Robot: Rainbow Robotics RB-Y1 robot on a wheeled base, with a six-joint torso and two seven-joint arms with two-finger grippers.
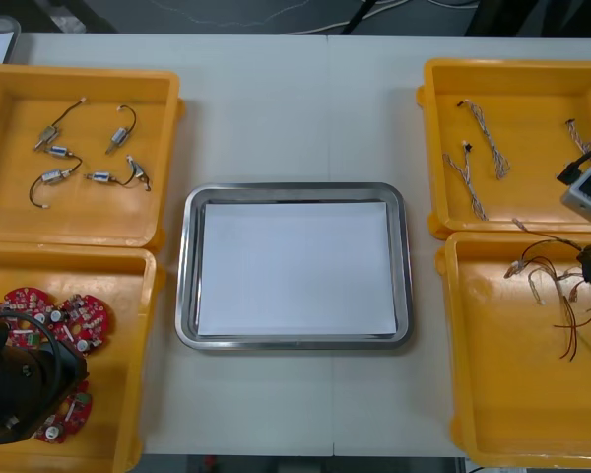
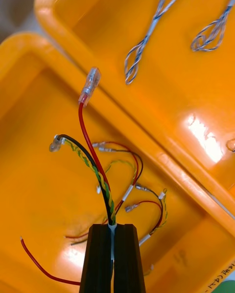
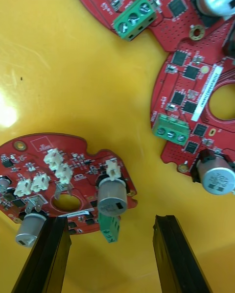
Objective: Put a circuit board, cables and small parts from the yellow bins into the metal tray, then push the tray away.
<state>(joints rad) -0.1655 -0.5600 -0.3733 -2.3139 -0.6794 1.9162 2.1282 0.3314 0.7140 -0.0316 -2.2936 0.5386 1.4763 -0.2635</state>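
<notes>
- Table (image 1: 276,99): light, with the tray (image 1: 294,189) at its middle, white inside.
- Near left bin (image 1: 128,325): holds red circuit boards.
- Near right bin (image 1: 502,394): holds loose cables.
- Left gripper (image 3: 111,220): released, fingers wide apart just over one circuit board (image 3: 63,185).
- Right gripper (image 2: 113,227): clenched on a bundle of red, black and yellow-green cables (image 2: 95,165) over the near right bin.

1. The tray (image 1: 185,296) is bare inside and open from above.
2. Bare desk (image 1: 276,108) lies beyond it; narrow bare strips separate it from the bins (image 1: 164,177) on both sides.
3. In the near left bin (image 1: 128,325), boards (image 3: 191,92) crowd; one's edge sits between the left end effector's (image 3: 110,222) spread fingers.
4. Cables (image 2: 100,175) tangle across the near right bin (image 1: 492,394).
</notes>
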